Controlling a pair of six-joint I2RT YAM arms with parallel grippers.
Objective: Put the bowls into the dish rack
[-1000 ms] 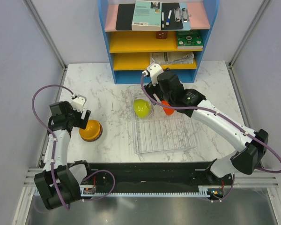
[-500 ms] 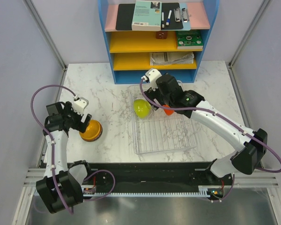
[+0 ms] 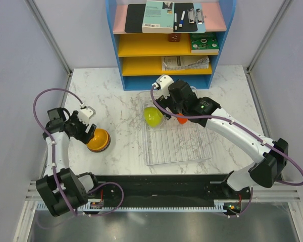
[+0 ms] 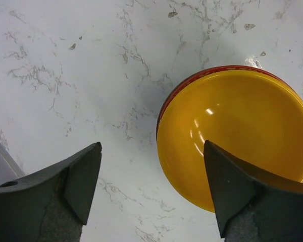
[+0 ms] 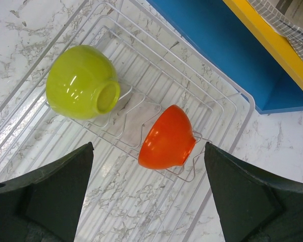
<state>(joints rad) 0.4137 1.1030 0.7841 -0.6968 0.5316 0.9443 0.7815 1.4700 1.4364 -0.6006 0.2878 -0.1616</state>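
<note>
Bowl [image 5: 166, 138], orange-red, in dish rack [image 5: 156, 50], below open, empty right hand [image 5: 149, 151].

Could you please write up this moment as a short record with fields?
In dish rack: lime-green bowl and orange bowl, both tipped over, apart.
On table: yellow bowl, upright, red rim showing beneath.
Left hand: open, over the yellow bowl's edge.
Right hand: open, above the orange bowl.

A blue shelf unit [image 3: 114, 50] stands at the marble bench's [image 3: 106, 96] far edge, holding a pale book [image 3: 159, 16], markers [image 3: 182, 20] and papers [image 3: 186, 62].
</note>
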